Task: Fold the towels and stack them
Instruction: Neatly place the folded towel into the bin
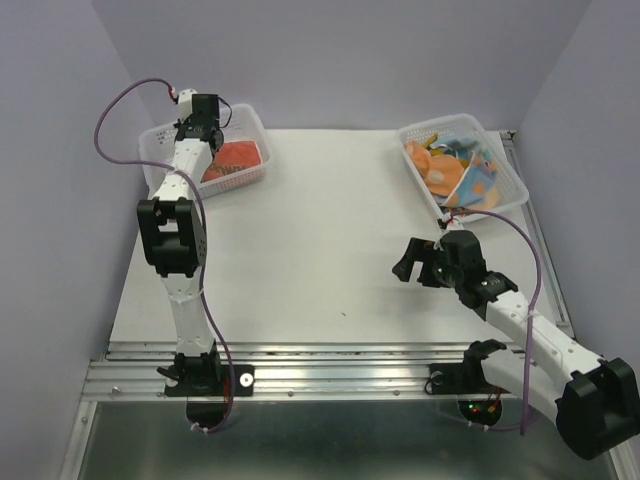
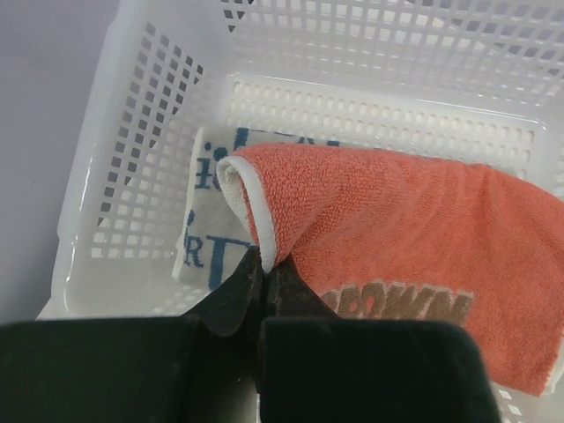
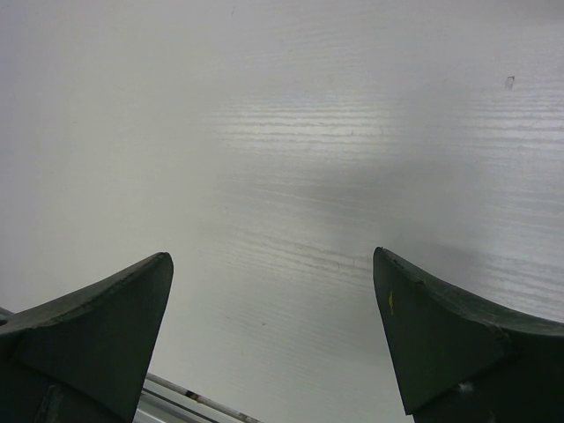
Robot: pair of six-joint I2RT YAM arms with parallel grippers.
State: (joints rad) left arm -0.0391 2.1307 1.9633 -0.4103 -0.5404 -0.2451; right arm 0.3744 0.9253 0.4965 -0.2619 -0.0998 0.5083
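Observation:
An orange-red towel with brown letters lies folded in the white basket at the far left, on top of a white towel with blue letters. My left gripper is shut on the orange-red towel's near corner, which is lifted and curled. In the top view the left gripper is over that basket and the orange-red towel. My right gripper is open and empty above bare table, also seen in the top view. Several unfolded towels fill the right basket.
The white table spreads between the two baskets. A metal rail runs along the table's near edge. Purple-grey walls stand at the left, back and right.

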